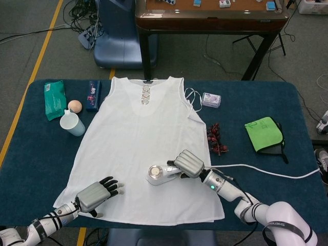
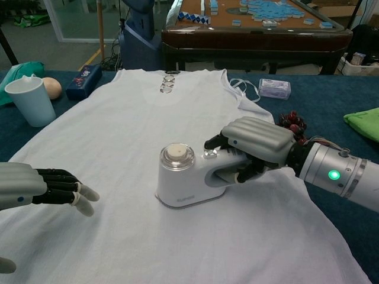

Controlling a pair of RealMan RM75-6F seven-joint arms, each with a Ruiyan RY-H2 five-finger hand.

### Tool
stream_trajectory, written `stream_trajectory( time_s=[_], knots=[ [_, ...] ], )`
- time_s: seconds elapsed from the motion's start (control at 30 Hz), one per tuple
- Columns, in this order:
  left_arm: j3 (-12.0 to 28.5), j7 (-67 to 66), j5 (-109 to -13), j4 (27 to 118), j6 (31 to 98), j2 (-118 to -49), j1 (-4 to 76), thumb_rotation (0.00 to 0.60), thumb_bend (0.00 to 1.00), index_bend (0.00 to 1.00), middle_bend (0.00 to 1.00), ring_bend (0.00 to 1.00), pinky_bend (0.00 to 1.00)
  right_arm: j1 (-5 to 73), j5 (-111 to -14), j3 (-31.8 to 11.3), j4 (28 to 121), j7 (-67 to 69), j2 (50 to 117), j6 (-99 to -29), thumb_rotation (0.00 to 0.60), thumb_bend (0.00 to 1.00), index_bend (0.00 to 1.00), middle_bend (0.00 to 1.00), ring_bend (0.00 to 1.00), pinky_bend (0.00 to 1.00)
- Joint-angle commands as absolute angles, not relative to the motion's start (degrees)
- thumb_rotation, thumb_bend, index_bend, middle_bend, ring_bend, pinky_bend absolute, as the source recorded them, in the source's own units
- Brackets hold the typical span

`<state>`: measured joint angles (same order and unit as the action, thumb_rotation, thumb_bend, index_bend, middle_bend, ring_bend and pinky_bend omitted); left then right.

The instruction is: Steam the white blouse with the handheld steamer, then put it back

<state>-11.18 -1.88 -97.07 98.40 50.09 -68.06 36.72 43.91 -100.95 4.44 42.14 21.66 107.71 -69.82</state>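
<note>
The white blouse (image 1: 141,138) (image 2: 130,130) lies flat across the blue table. On its lower part stands the white handheld steamer (image 1: 158,175) (image 2: 188,178), with my right hand (image 1: 188,164) (image 2: 257,145) gripping its handle. A white cord (image 1: 266,170) trails from it to the right. My left hand (image 1: 95,194) (image 2: 35,186) rests on the blouse's lower left hem, fingers spread out and holding nothing.
A white cup (image 1: 73,123) (image 2: 28,100), an egg-like ball (image 1: 75,106), a green packet (image 1: 53,99) and a blue box (image 1: 93,95) sit at the left. Dark berries (image 1: 215,139) (image 2: 294,129), a small packet (image 1: 211,100) and a green cloth (image 1: 264,134) lie to the right.
</note>
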Motion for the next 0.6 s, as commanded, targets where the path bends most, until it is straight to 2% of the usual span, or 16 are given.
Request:
stream_trajectory(
  time_s=[0.03, 0.6],
  knots=[
    [-11.2, -1.9, -97.1, 98.4, 50.1, -68.1, 36.7, 0.600, 0.13, 0.15, 0.08, 0.06, 0.00, 44.0, -101.0, 4.5, 42.2, 21.9, 107.7, -69.8, 0.600, 0.68, 0.79, 0.90, 0.92, 0.81],
    [-11.1, -2.1, -97.1, 98.4, 49.8, -68.2, 36.9, 0.600, 0.13, 0.15, 0.08, 0.06, 0.00, 42.0, -105.2, 9.5, 53.0, 20.1, 101.9, -73.5, 0.600, 0.68, 0.79, 0.90, 0.92, 0.81]
  ],
)
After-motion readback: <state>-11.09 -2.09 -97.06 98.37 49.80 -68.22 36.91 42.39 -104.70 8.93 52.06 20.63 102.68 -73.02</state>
